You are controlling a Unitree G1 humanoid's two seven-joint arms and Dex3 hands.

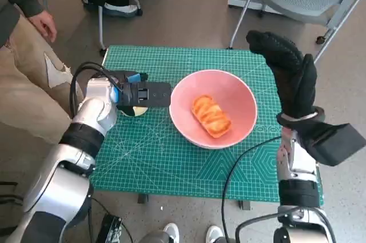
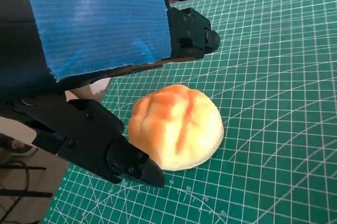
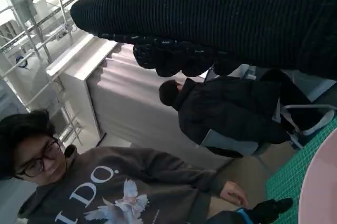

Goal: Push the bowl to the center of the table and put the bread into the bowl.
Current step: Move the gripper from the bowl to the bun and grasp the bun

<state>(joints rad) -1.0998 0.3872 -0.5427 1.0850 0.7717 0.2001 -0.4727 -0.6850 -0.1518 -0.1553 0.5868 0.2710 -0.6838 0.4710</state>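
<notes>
The right hand (image 1: 291, 74) stood upright beside the pink bowl (image 1: 213, 107), fingers spread, holding nothing. A bread (image 1: 211, 115) lay in the bowl, mid-counter (image 1: 166, 157). The left hand (image 1: 137, 93), open, straddled a round bun (image 2: 176, 126) just left of the bowl.

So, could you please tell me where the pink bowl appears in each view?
Head view: pink bowl at centre, on the green mat.
Left wrist view: not in it.
Right wrist view: its rim, at the frame edge beside the mat.
Shared landmark: the green mat, in all three.
</notes>
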